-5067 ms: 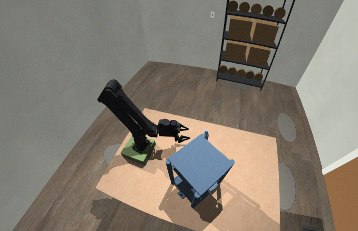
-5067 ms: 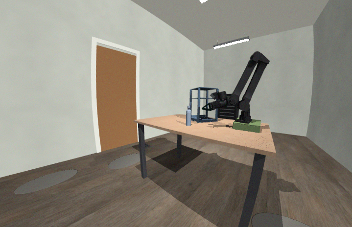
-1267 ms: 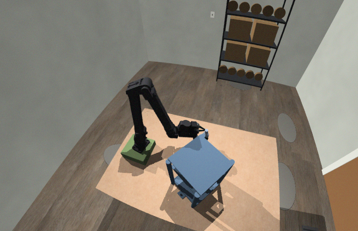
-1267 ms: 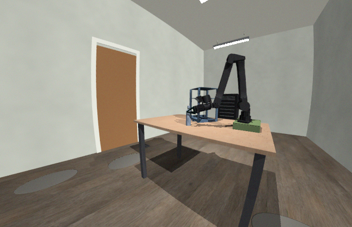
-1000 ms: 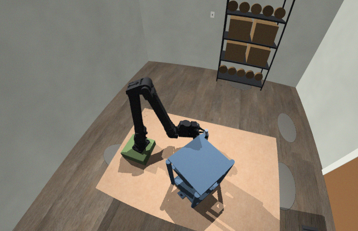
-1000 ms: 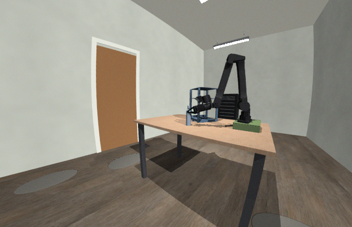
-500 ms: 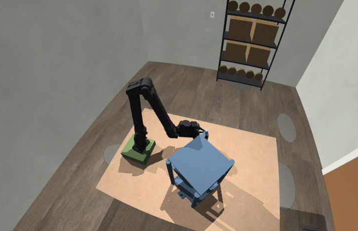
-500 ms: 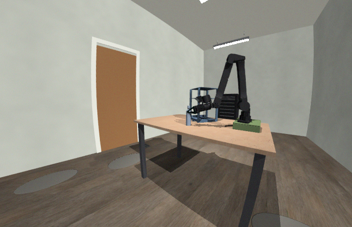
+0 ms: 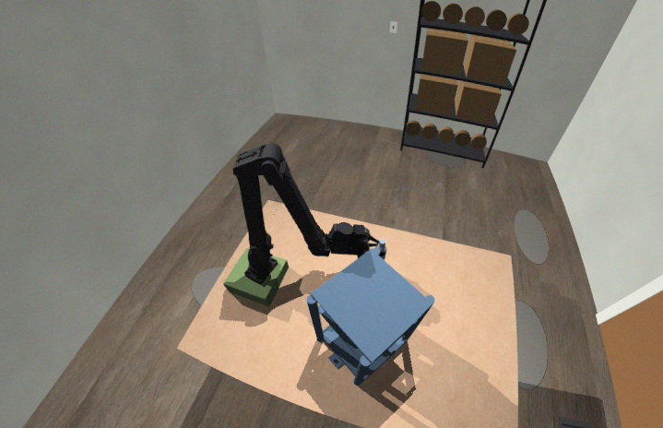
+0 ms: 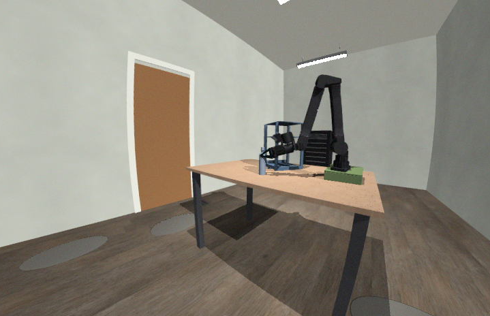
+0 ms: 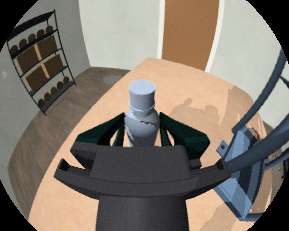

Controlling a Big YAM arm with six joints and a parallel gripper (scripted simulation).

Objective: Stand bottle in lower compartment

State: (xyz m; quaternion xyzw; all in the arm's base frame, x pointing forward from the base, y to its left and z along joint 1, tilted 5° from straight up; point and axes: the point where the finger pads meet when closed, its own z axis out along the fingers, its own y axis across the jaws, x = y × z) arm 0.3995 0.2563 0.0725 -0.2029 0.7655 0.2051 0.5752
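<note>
Both fingers of the gripper (image 11: pixel 144 135) clasp the upright bottle (image 11: pixel 142 115) beside the blue shelving unit (image 9: pixel 372 297)
</note>
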